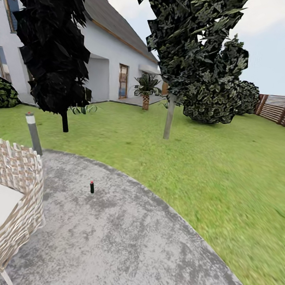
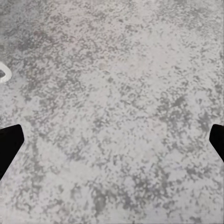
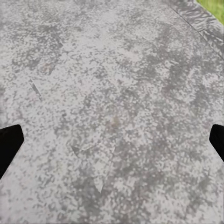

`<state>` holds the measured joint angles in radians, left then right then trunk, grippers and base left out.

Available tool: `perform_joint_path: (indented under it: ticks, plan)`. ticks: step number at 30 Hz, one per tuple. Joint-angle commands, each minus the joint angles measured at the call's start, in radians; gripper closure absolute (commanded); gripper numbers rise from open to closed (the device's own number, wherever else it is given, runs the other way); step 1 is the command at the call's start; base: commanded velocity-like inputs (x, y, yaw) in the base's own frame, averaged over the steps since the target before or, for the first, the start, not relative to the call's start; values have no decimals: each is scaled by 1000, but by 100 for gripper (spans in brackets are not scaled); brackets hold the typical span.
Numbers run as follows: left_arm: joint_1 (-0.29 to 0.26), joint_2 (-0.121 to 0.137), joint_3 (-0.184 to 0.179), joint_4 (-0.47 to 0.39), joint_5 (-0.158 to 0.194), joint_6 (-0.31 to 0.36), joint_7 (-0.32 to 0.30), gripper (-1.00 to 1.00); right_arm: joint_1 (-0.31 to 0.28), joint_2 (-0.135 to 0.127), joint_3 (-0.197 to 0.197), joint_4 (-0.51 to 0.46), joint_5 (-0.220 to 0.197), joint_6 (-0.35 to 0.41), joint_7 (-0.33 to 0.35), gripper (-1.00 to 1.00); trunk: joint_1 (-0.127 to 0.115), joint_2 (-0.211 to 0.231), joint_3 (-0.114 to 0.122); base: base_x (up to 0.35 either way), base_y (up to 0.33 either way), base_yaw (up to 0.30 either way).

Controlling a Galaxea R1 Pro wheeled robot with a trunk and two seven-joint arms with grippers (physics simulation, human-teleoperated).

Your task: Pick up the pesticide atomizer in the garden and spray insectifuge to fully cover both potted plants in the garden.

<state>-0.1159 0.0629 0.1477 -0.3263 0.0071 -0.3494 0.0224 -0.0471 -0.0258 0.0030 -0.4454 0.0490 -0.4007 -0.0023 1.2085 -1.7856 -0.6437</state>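
Note:
I am in the garden, on a round mottled grey stone patio point(image 1: 118, 241) with green lawn point(image 1: 210, 168) around it. The potted plants are out of view. A tiny dark upright object with a red top point(image 1: 92, 186) stands on the patio ahead; it is the pesticide atomizer. My left gripper point(image 2: 112, 140) hangs open over bare stone, its dark fingertips point(image 2: 9, 144) at the picture's edges. My right gripper point(image 3: 112, 140) is open too, above stone near the patio's rim.
A woven wicker chair point(image 1: 13, 189) stands close at the left, with a grey bollard lamp point(image 1: 34, 132) behind it. Two trees point(image 1: 169, 116) grow on the lawn before a white house point(image 1: 112, 55). Bushes point(image 1: 214, 97) and a brown slat fence point(image 1: 283, 110) lie far right.

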Motion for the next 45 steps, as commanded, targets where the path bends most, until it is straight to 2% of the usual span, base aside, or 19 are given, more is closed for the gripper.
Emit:
perform_joint_path:
  ticks: [1,28,45]
  plan:
    - [-1,0,0,1,1,-3,2,-100,0,0,0,0,5,-3,0,-100,0,0,-1,317,186,0]
    - [-1,0,-2,1,0,-4,2,-100,0,0,0,1,6,-3,0,-100,0,0,-1,334,28,0]
    - [-1,-2,-2,2,0,-5,2,-100,0,-2,-9,0,4,-4,-2,-100,0,0,-1,313,-116,0]
